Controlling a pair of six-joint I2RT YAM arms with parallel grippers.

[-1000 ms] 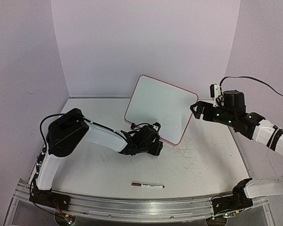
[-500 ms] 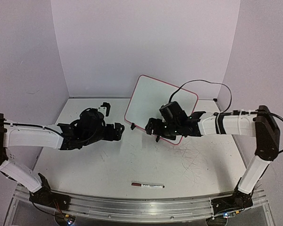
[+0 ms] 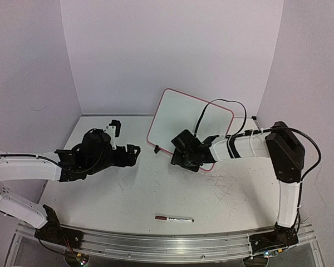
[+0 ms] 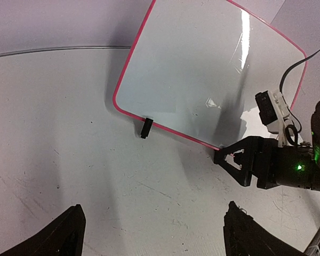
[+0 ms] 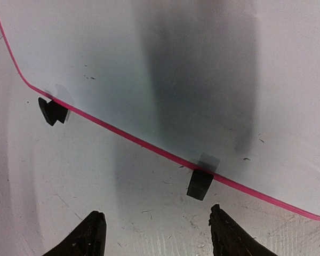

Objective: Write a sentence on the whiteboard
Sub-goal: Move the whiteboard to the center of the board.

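whiteboard (image 5: 96, 42): pink rim, shadowed | clip feet (image 5: 200, 184): two, black | right claw (image 5: 156, 214): spread, near

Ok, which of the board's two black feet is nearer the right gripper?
The foot straight ahead of the right gripper; the other foot sits off toward the whiteboard's left corner.

Glossy, glare-catching whiteboard (image 4: 202, 69) with a smooth pink-red rim (image 4: 176, 131) and matt black feet (image 5: 200, 184), sitting on a scuffed, scratched matt tabletop (image 4: 69, 160).

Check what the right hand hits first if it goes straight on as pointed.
Likely the whiteboard: its lower pink rim beside the black clip foot lies dead ahead of the open right hand. Depth unclear.
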